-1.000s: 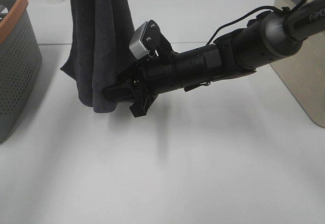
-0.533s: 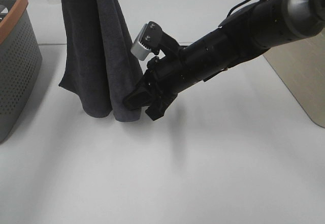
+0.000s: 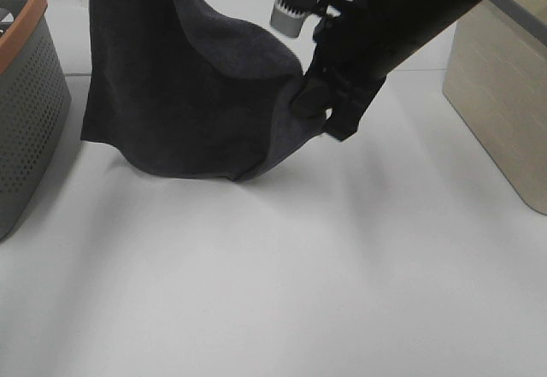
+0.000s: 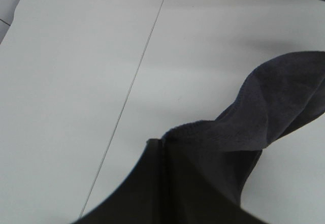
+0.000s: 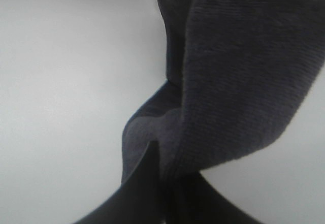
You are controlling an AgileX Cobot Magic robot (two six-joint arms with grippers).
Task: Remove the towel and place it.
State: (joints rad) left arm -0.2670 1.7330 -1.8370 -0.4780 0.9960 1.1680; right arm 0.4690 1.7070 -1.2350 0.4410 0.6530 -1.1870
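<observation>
Hanging between the two arms, the towel (image 3: 179, 95) sags like a dark sling just beside the grey basket (image 3: 30, 103), its lowest fold down at the white surface (image 3: 342, 291) (touching or not, I can't say). The right pincer (image 3: 309, 102) is clamped tight on one edge of it. The left pincer (image 4: 161, 144), out of the high view, is pinched closed on another part.

Dark charcoal, near-black towel (image 3: 179, 112), finely ribbed in weave. Plain white counter (image 3: 342, 291), crossed by one thin grey seam line (image 4: 129, 89). Grey basket (image 3: 34, 112) at the left edge, dotted with small perforations, orange rim. Pale beige box (image 3: 500, 95) at the right edge. Black arm (image 3: 410, 9), light grey block (image 3: 289, 11).
</observation>
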